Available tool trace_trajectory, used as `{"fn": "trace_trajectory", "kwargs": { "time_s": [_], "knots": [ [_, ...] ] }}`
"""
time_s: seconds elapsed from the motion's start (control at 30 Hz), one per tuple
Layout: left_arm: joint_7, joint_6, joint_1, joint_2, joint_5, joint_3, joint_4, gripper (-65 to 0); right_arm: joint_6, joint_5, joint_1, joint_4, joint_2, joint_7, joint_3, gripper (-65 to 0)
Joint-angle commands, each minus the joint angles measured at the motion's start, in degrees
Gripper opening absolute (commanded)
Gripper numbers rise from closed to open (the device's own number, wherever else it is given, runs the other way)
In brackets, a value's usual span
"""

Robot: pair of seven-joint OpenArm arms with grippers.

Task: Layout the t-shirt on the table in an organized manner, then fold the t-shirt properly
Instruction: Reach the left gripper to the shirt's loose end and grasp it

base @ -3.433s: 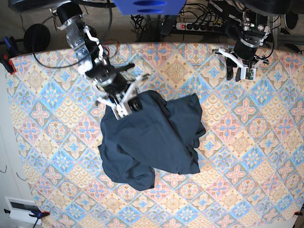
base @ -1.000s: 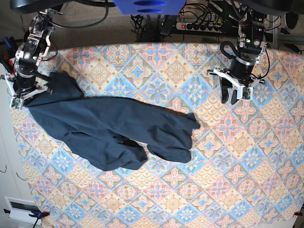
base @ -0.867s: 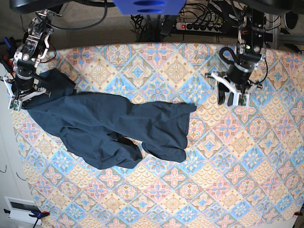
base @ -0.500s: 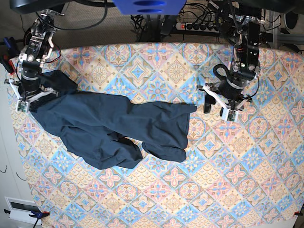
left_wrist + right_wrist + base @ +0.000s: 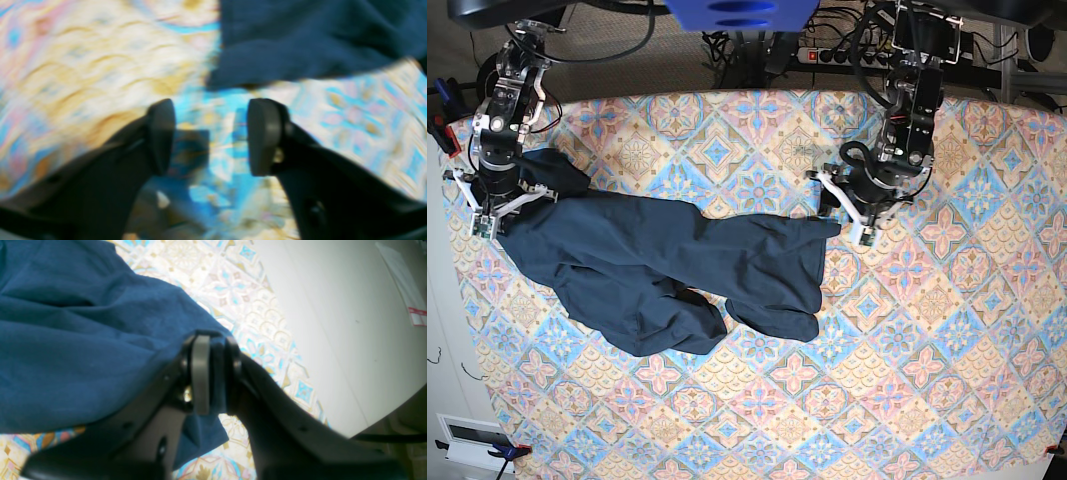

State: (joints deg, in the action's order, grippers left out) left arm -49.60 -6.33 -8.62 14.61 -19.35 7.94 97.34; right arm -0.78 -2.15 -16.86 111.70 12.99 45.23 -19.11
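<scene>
The dark navy t-shirt point(image 5: 657, 260) lies stretched in a wrinkled band across the left half of the table point(image 5: 907, 380). Its left end is pinched in my right gripper point(image 5: 497, 205) near the table's left edge. In the right wrist view the jaws of that gripper point(image 5: 216, 350) stand close together with a fold of the t-shirt point(image 5: 83, 340) between them. My left gripper point(image 5: 845, 222) hovers at the shirt's right end. In the blurred left wrist view it point(image 5: 211, 135) is open and empty over the table point(image 5: 83, 66), with the t-shirt's edge point(image 5: 317, 40) just ahead.
A power strip and cables point(image 5: 847, 55) lie behind the table's far edge. Pale floor point(image 5: 333, 323) shows past the table's left edge, close to the right gripper. A red clamp point(image 5: 442, 125) grips the far left corner.
My left arm has swung in from the far right to the shirt's right end. The right gripper has moved out to the table's left edge with the cloth. The shirt's right end drew in a little.
</scene>
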Motion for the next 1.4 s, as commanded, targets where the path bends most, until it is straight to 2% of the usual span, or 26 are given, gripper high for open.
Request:
{"fn": "trace_trajectory", "kwargs": {
  "time_s": [0.0, 0.1, 0.2, 0.4, 0.53, 0.57, 0.6, 0.7, 0.77, 0.87, 0.93, 1.0, 1.1, 1.17, 1.23, 1.3, 1.33, 1.37],
  "knots": [
    [0.94, -1.72, 0.75, -0.33, -0.47, -0.52, 0.99, -43.0, 0.38, 0.17, 0.47, 0.87, 0.85, -1.32, -0.18, -57.1],
    [0.94, -5.23, 1.37, -0.68, -0.38, -0.6, 0.99, -65.0, 0.38, 0.17, 0.47, 0.87, 0.85, -1.32, 0.87, -57.1],
    [0.94, -5.06, 1.55, -0.68, -0.56, -1.75, 1.43, -65.0, 0.38, 0.17, 0.47, 0.87, 0.85, -1.32, 1.14, -57.1],
    [0.94, -5.5, -2.15, -0.68, -0.56, -12.3, 8.55, -65.0, 0.38, 0.17, 0.47, 0.87, 0.85, -1.41, 1.31, -57.0],
    [0.33, -5.14, -1.71, -0.77, -0.47, -12.91, 7.5, -65.0, 0.38, 0.17, 0.47, 0.87, 0.85, -1.32, 2.81, -56.8],
    [-0.73, -5.14, -1.09, -0.94, -0.47, -12.91, 6.62, -63.4, 0.38, 0.17, 0.47, 0.87, 0.85, -1.32, 3.33, -56.8],
    [-2.22, -5.41, 0.84, -1.2, -0.47, -12.38, 5.39, -58.9, 0.38, 0.17, 0.47, 0.87, 0.85, -1.32, 3.86, -56.8],
    [-6.44, -5.41, 4.89, -3.05, -0.56, -9.75, 0.46, -42.5, 0.38, 0.17, 0.47, 0.87, 0.85, -1.32, 4.56, -56.8],
    [-6.88, -5.41, 6.29, -4.81, -0.56, -9.57, -1.38, -30.1, 0.38, 0.17, 0.47, 0.87, 0.85, -1.32, 4.74, -56.8],
    [-6.88, -5.41, 7.35, -5.86, -0.56, -9.57, -3.23, -16.2, 0.38, 0.17, 0.47, 0.87, 0.85, -1.32, 4.74, -56.8],
    [-6.88, -5.41, 7.79, -6.57, -0.56, -9.31, -3.49, -11.8, 0.38, 0.17, 0.47, 0.87, 0.85, -1.32, 4.74, -56.8],
    [-7.06, -5.41, 7.79, -7.71, -0.47, -9.22, -3.93, -11.9, 0.38, 0.17, 0.47, 0.87, 0.85, -1.32, 4.74, -56.8],
    [-7.14, -5.5, 8.05, -8.59, -0.47, -9.22, -7.1, -15.8, 0.38, 0.26, 0.47, 0.87, 0.85, -1.32, 4.74, -56.8],
    [-7.14, -5.85, 7.96, -8.59, -0.56, -9.13, -8.15, -23.4, 0.38, 0.26, 0.47, 0.87, 0.85, -1.32, 4.74, -56.8],
    [-7.14, -7.87, 7.52, -8.41, -2.32, -8.52, -8.07, -38.0, 0.38, 0.26, 0.47, 0.87, 0.85, -1.32, 4.74, -56.8],
    [-7.14, -9.28, 7.52, -8.24, -5.39, -8.96, -8.07, -58.1, 0.38, 0.26, 0.47, 0.87, 0.85, -1.32, 4.74, -56.8],
    [-7.14, -9.28, 7.44, -8.06, -6.8, -9.84, -8.07, -65.0, 0.38, 0.26, 0.47, 0.87, 0.85, -1.32, 4.74, -56.8],
    [-7.41, -9.28, 7.44, -7.27, -8.12, -11.15, -8.07, -65.0, 0.38, 0.26, 0.47, 0.87, 0.85, -1.32, 4.74, -56.8]
  ]
}}
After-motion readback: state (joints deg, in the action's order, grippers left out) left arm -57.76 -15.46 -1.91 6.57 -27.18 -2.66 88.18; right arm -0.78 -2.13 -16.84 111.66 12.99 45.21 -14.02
